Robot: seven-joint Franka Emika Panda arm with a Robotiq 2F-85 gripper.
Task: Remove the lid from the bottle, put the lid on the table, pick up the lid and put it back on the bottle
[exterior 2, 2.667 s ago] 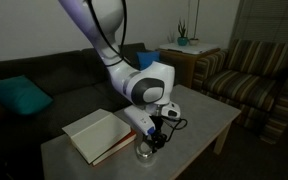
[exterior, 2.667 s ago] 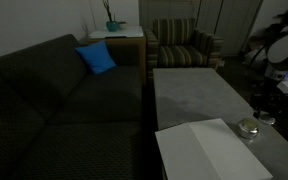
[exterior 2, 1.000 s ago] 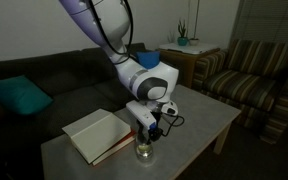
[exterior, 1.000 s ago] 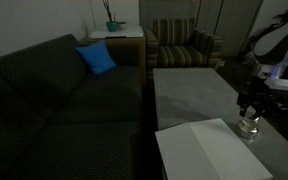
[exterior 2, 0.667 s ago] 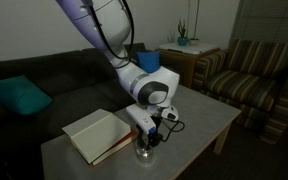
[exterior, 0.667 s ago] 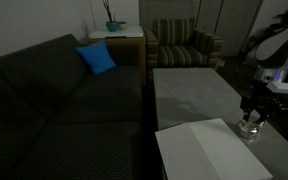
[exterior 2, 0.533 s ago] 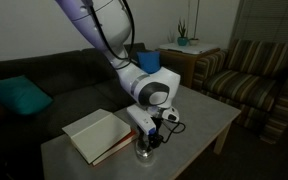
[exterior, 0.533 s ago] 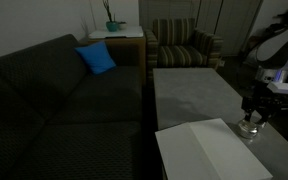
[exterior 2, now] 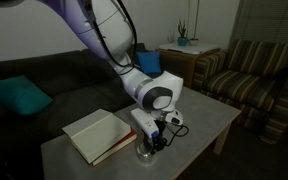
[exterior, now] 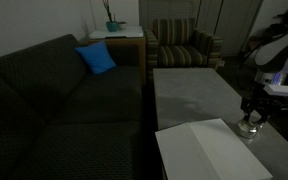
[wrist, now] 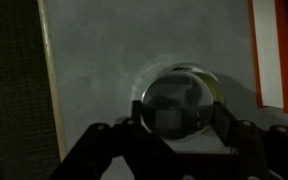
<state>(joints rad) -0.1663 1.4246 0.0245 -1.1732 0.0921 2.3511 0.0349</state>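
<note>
The small clear bottle stands on the grey mottled table, close beside an open book. In the wrist view the round silvery lid fills the space between my dark fingers. A pale rim of the bottle shows around it; the rest of the bottle is hidden underneath. My gripper points straight down over the bottle and is shut on the lid.
A thick open book with a red cover lies right beside the bottle. A dark sofa with a blue cushion runs along the table. A striped armchair and a side table with a plant stand beyond.
The arm has sunk a little, bringing the gripper down around the top of the bottle. The jaws' setting looks the same, and the bottle has stayed in place.
</note>
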